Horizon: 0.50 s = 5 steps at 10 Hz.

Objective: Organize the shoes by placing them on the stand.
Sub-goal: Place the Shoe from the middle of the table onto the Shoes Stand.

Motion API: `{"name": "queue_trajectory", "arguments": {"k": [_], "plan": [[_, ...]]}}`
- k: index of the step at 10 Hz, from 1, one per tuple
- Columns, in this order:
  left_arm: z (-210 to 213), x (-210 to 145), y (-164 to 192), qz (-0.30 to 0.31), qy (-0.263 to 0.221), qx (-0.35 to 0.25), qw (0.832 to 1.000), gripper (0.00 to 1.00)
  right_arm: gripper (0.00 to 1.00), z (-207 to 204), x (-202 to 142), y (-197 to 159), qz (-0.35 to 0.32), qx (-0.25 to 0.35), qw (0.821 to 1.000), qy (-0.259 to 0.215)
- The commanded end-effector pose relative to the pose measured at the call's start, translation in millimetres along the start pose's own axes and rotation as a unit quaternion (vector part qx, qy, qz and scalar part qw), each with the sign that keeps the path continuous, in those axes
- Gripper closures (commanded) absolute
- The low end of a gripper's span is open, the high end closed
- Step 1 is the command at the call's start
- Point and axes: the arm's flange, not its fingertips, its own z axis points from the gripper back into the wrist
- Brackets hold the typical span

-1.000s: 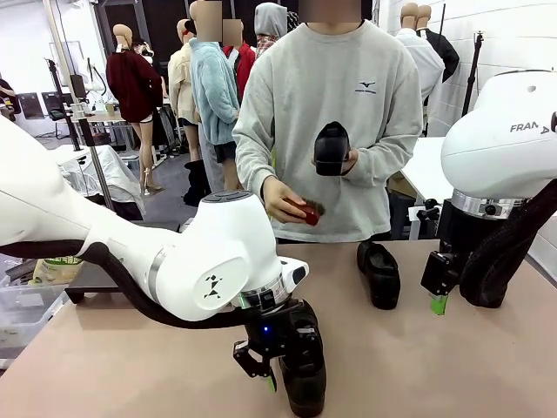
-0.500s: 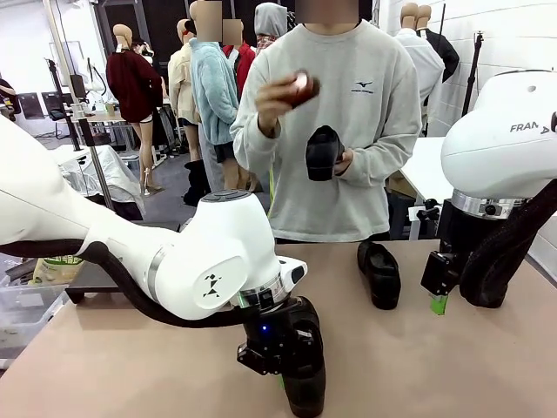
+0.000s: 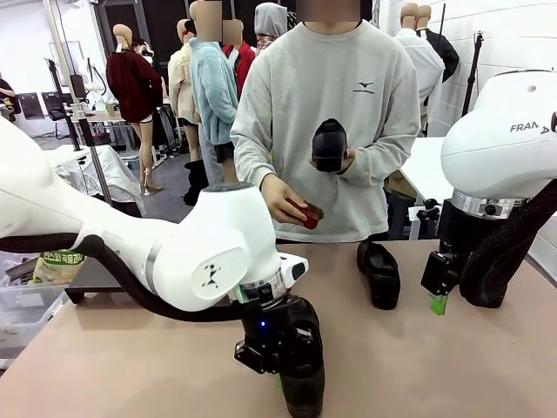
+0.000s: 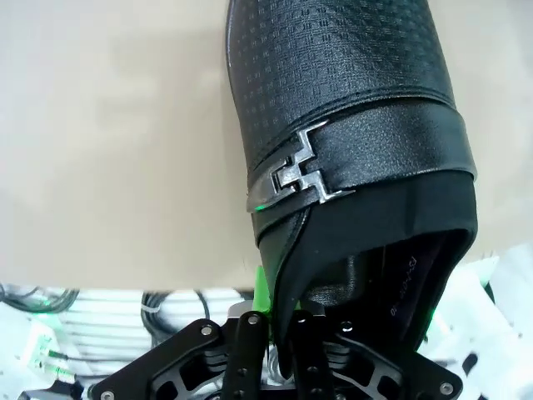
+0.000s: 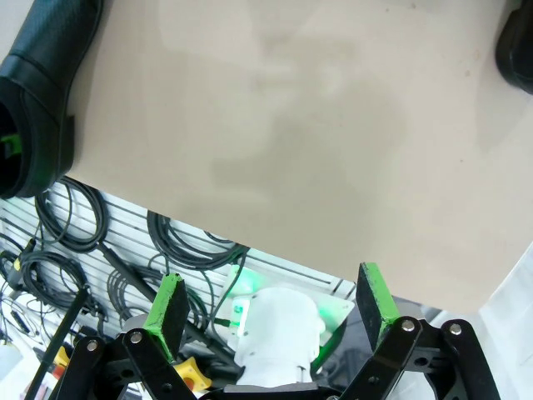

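Left: the left gripper point(image 3: 283, 379) is clenched on the side wall of a buckled shoe point(image 4: 341, 100) at the near edge of the table point(image 3: 104, 366). Centre: a person holds a second shoe point(image 3: 331, 144) above the table, and a third shoe point(image 3: 380, 274) lies on it. Right: the right gripper point(image 5: 272, 292) hangs spread and empty. Likely hazard: the pinch takes only soft leather on one side, so on lifting the shoe may swing or slip free.

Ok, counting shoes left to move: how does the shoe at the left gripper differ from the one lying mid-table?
The near shoe is pinched in the shut left gripper; the far shoe lies free. The near shoe sits at the table's front edge; the far shoe, nearer the person. Both are black.
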Motion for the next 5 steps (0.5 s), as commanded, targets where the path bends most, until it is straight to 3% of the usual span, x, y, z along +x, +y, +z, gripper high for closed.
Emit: {"name": "queue_trajectory", "arguments": {"k": [1,3,5], "plan": [[53.0,-10.6,10.1,-0.04,0.069,-0.032,0.996,1.0,0.0,0.4,0.6,1.8,-0.006,-0.002,1.0,0.0],[109.6,-12.2,37.2,-0.05,0.022,-0.007,0.998,1.0,0.0,0.4,0.6,1.8,-0.006,-0.002,1.0,0.0],[167.8,5.5,92.7,-0.01,-0.105,-0.017,0.994,1.0,0.0,0.4,0.6,1.8,-0.006,-0.002,1.0,0.0]]}}
